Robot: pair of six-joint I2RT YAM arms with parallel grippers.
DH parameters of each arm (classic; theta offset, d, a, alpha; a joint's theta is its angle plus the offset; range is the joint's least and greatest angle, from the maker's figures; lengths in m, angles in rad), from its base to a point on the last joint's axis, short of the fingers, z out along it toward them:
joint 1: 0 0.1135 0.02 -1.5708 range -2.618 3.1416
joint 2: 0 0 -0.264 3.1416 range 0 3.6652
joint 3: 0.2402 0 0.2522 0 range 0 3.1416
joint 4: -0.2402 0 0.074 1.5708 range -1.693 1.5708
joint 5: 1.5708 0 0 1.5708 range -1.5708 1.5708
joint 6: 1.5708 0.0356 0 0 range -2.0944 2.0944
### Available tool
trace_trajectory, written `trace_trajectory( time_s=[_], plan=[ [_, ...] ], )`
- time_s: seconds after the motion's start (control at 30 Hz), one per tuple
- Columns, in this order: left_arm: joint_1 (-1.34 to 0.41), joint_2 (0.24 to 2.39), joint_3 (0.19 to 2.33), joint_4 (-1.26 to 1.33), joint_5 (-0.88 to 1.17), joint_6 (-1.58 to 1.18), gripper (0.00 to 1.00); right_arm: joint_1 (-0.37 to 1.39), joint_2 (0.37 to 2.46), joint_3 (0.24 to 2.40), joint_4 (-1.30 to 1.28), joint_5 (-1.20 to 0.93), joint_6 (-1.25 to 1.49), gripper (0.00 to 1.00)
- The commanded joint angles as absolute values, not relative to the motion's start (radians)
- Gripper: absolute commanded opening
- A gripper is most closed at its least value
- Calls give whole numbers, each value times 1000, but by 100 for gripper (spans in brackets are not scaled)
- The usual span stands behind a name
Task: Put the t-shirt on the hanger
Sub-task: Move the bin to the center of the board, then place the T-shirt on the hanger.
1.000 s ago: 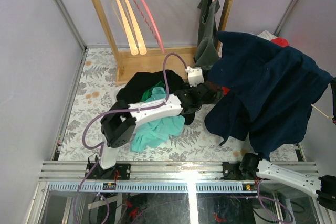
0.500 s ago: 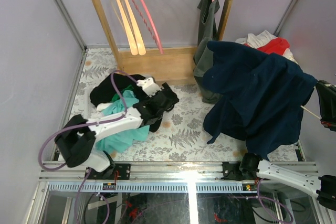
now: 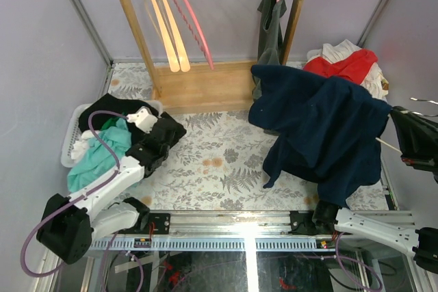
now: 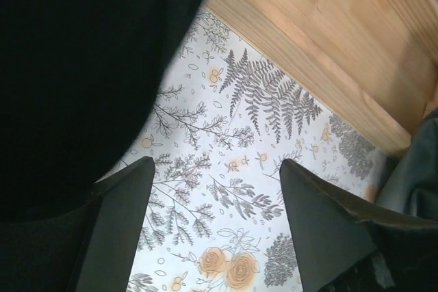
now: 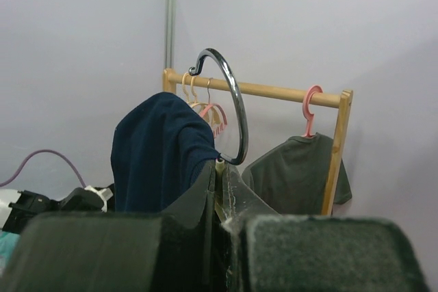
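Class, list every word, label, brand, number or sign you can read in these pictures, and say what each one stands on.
No text can be read in any view.
T-shirt: plain navy, no print or label showing.
Hanger: bare metal hook, no marking.
Wooden rack and floral mat: no writing.
Small parts at the arm bases: too small to tell.

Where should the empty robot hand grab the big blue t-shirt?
Probably the upper left corner of the t-shirt, at the shoulder, coming from its left with the open left hand. That corner faces that hand, while the right hand pinches the hanger on the other side.
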State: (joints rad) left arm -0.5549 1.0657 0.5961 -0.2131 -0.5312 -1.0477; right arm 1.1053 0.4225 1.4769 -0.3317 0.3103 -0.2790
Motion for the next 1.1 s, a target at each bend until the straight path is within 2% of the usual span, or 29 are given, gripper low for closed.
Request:
trace_trajectory(
  time_s=[0.0, 0.2, 0.4, 0.63, 0.77, 0.87, 1.07],
  plan=[
    [-533, 1078, 672, -225, -397, -856, 72, 1115, 474, 1471, -224, 261, -250, 0],
    [-730, 1106, 961, -431, -406, -709, 73, 1115, 493, 1438, -322, 213, -184, 0],
    [-983, 1032, 1259, -687, -597, -679, 73, 1116, 451, 1298, -357, 202, -126, 0],
    [-1225, 974, 1432, -866, -673, -726, 63, 1167, 321, 1103, -237, 165, -41, 0],
    [-1253, 978, 1479, -940, -742, -716, 64, 1220, 212, 954, -127, 189, 9, 0],
    [-1254, 963, 1509, -923, -718, -666, 64, 1271, 128, 844, -53, 218, 37, 0],
    [-1255, 1016, 1573, -816, -537, -455, 65, 1403, 22, 741, 23, 294, 55, 0]
  ],
)
